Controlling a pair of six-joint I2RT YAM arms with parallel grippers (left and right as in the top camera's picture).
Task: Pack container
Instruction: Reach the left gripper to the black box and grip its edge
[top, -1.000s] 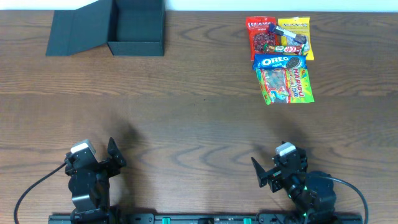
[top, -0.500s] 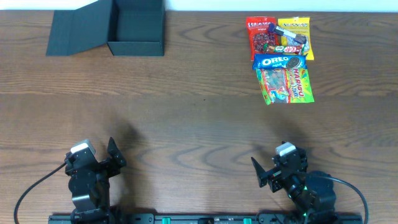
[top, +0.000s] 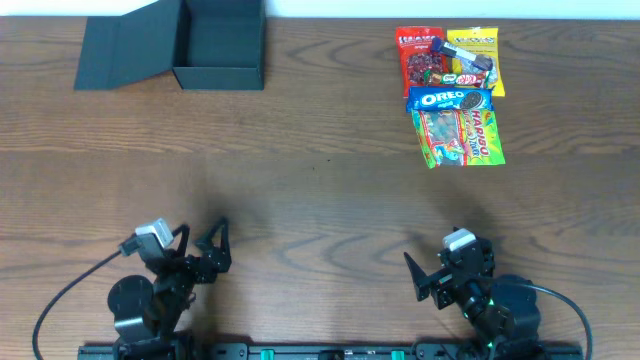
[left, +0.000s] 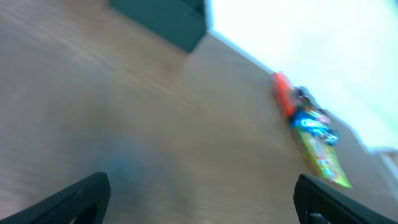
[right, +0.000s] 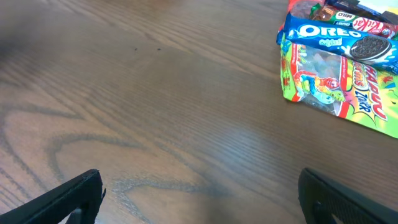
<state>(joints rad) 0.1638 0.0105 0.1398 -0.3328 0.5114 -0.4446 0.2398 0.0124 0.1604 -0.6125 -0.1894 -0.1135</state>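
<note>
Hovering at 7 o'clock: left gripper (left: 200, 196), fingers apart, empty. At 5 o'clock: right gripper (right: 200, 198), likewise apart. At 11 o'clock: matte teal-black square cardboard container (top: 218, 72), flap open. At 1 o'clock: colourful plastic snack packets (top: 455, 95).

Open dark container (top: 218, 45) far left on table (top: 320, 190), snack packets (top: 455, 95) far right, left pincer (top: 202, 245) and right pincer (top: 432, 265) spread wide
</note>
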